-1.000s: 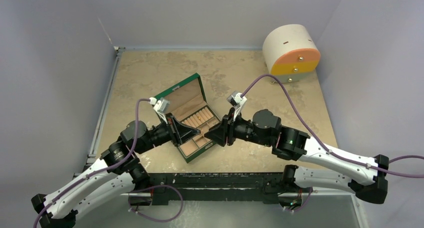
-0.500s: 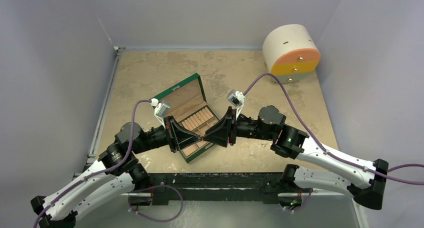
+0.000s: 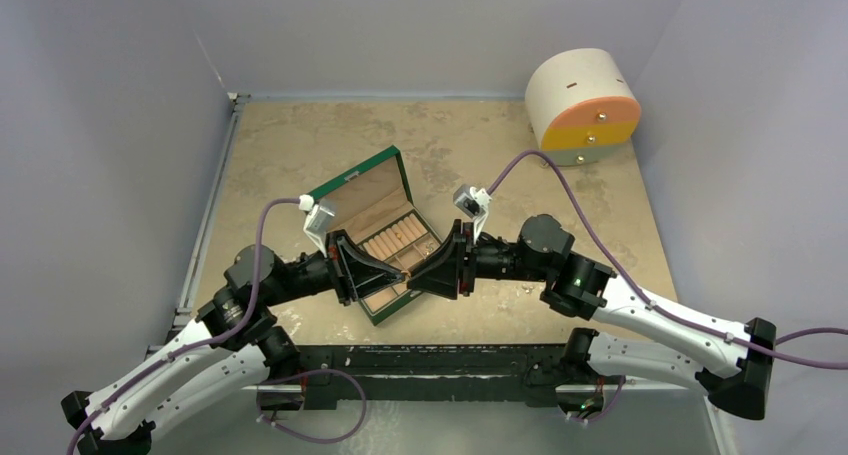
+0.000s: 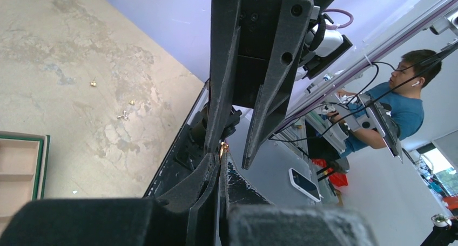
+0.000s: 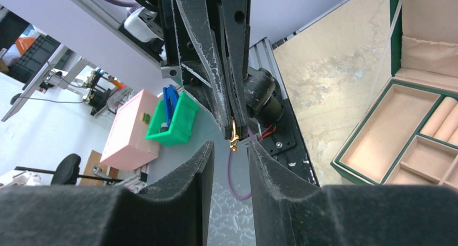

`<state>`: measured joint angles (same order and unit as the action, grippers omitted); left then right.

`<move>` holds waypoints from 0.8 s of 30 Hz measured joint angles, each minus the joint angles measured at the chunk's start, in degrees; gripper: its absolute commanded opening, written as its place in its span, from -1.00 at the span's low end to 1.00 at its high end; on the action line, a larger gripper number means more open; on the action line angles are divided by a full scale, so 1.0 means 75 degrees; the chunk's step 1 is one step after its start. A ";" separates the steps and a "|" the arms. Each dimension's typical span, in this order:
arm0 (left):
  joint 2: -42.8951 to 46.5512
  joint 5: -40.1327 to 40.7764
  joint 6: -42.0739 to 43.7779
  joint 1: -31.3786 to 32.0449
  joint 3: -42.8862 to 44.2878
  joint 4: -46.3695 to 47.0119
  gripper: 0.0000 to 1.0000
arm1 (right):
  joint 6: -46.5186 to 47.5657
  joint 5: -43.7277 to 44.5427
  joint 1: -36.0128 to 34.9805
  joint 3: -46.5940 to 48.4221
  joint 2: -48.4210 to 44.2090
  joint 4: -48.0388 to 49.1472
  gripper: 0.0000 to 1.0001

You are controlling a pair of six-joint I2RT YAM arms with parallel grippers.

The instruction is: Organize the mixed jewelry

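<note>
The two arms meet tip to tip, just above the near corner of the open green box (image 3: 352, 172).

The left hand (image 4: 219, 162) is pressed together. It is pinching a tiny gold piece (image 5: 234, 136) right at its tips. I cannot tell if the piece is a ring or an earring. It is too small.

The gold piece is long and thin. It lies along the same line as the left hand's fingers. Its free end pokes out past those tips, straight at the right hand (image 5: 231, 151).

The right hand is spread. One finger is on each side of the gold piece, and neither one touches it. So the piece is right in the gap, and the right hand is the one that can take it. I think this is a pass from one hand to the other.

To take it, the right hand only has to squeeze shut on the end that pokes out. Then the left hand can let go. The piece is so small that it could slip and drop if the left hand lets go too soon.

A few other bits (image 4: 123, 115) lie on the bare tabletop (image 3: 300, 145), well apart from both hands. Most of the pockets of the box that I can see look empty.
</note>
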<state>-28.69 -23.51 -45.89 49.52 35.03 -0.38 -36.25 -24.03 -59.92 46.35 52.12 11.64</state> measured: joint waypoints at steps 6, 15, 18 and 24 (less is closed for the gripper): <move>-0.0009 -0.0047 -0.0003 0.0000 0.0000 0.0047 -1.00 | -0.0119 -0.0079 0.0003 -0.0058 -0.0009 0.0312 -0.44; 0.0061 -0.0047 -0.0006 0.0000 0.0000 0.0047 -1.00 | -0.0242 -0.0128 0.0050 -0.0210 -0.0038 0.0533 -0.53; 0.0087 -0.0047 -0.0009 0.0000 0.0000 0.0047 -1.00 | -0.0286 -0.0131 0.0050 -0.0256 -0.0076 0.0583 -0.55; 0.0090 -0.0047 -0.0015 0.0000 0.0000 0.0047 -1.00 | -0.0347 -0.0125 0.0050 -0.0306 -0.0108 0.0758 -0.56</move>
<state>-28.01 -23.86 -46.00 49.52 35.03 -0.03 -38.85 -24.97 -59.55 44.05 51.31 17.32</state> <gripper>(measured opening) 0.012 0.226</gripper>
